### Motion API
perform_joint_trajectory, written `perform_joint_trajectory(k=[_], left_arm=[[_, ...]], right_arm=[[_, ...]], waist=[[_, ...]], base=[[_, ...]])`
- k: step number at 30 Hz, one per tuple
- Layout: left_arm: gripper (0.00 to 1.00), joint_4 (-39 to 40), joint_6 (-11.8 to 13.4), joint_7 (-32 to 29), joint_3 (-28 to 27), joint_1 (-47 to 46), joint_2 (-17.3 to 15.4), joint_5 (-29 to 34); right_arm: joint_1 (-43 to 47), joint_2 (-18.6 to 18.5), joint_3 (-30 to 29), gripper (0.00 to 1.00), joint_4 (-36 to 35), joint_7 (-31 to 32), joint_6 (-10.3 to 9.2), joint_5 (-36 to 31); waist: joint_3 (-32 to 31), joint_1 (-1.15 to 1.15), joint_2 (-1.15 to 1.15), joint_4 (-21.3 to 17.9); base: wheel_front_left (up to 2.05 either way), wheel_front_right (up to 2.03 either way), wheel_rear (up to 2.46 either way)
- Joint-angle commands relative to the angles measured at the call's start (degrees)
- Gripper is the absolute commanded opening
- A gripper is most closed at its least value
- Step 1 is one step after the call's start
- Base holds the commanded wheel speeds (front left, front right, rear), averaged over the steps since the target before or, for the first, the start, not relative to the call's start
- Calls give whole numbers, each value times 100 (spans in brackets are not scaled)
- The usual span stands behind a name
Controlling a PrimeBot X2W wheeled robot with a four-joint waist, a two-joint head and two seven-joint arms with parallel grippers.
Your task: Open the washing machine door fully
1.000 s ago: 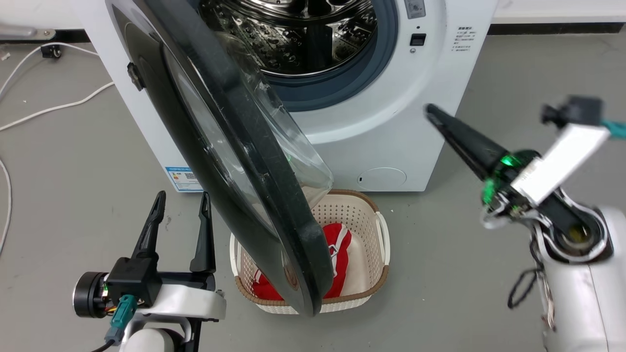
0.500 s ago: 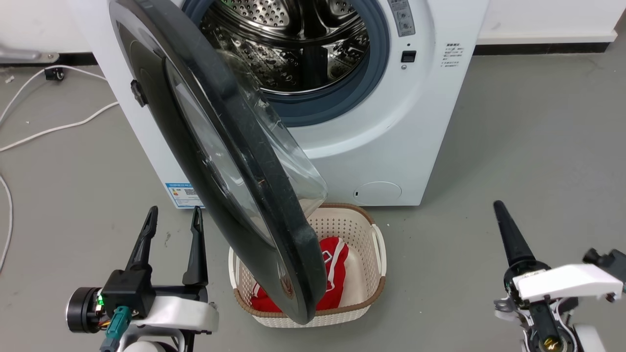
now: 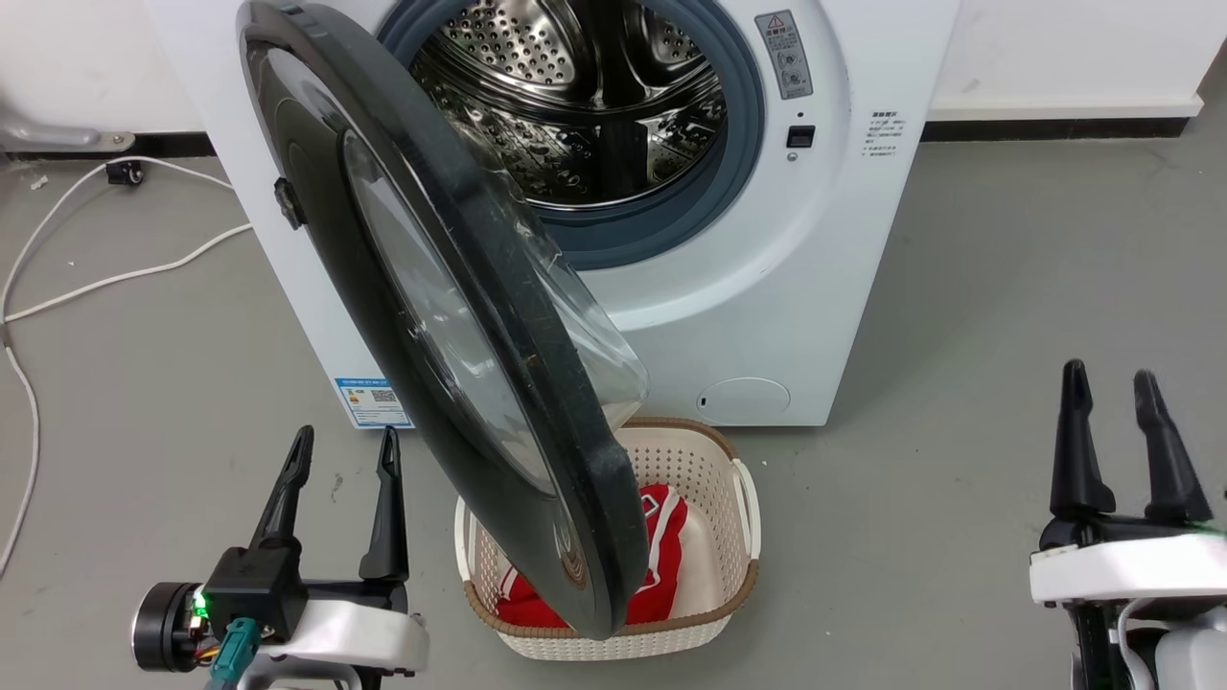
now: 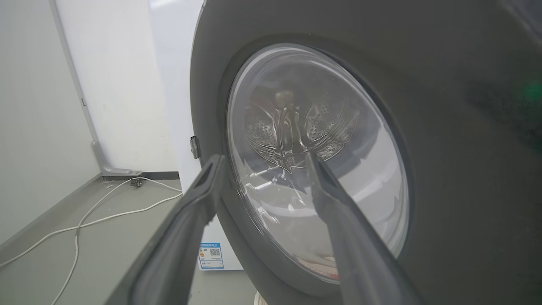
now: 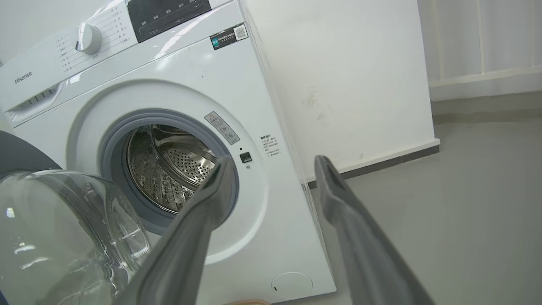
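The white washing machine (image 3: 824, 287) stands ahead with its steel drum (image 3: 585, 105) exposed. The washing machine door (image 3: 326, 249), a black ring with a clear glass bowl (image 3: 585, 335), is hinged on the left and stands swung out roughly edge-on towards me, its lower edge over a basket. My left gripper (image 3: 345, 441) is open just left of the door's outer face, apart from it. In the left wrist view, that gripper (image 4: 263, 159) points at the door (image 4: 444, 169). My right gripper (image 3: 1109, 376) is open at the lower right, far from the door. In the right wrist view it (image 5: 273, 160) faces the machine (image 5: 262, 237).
A cream perforated basket (image 3: 738, 556) holding a red garment (image 3: 661, 537) sits on the grey floor right below the door's edge. White cables (image 3: 105, 278) trail over the floor at the left. A white wall with a dark skirting (image 3: 1054, 125) runs behind the machine.
My right arm has swung down from beside the machine's right front to the lower right, fingers now upright and apart. The camera has tilted slightly. Door and left gripper look unchanged.
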State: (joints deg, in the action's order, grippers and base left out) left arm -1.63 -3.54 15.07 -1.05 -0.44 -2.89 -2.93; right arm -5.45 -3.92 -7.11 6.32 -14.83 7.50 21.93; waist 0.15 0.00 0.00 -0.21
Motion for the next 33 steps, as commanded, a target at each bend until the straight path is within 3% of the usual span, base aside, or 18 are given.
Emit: perform_joint_trajectory(k=[1, 6, 11, 33], left_arm=[[100, 15, -10, 14, -11, 48, 2, 11], [100, 35, -39, 14, -27, 53, 2, 64], [100, 54, -63, 14, -40, 46, 2, 86], [100, 63, -84, 14, 8, 62, 2, 119]], right_arm=[[100, 21, 1, 100, -80, -18, -2, -190], [375, 99, 42, 100, -821, -31, -2, -1372], [748, 113, 204, 100, -1243, 2, -2, -1992], [746, 113, 315, 100, -533, -28, -3, -1763]], waist=[[-2, 0, 0, 3], [-20, 0, 0, 13], [-17, 0, 0, 11], [38, 0, 0, 8]], base=[[0, 0, 0], [0, 0, 0], [0, 0, 0], [0, 0, 0]])
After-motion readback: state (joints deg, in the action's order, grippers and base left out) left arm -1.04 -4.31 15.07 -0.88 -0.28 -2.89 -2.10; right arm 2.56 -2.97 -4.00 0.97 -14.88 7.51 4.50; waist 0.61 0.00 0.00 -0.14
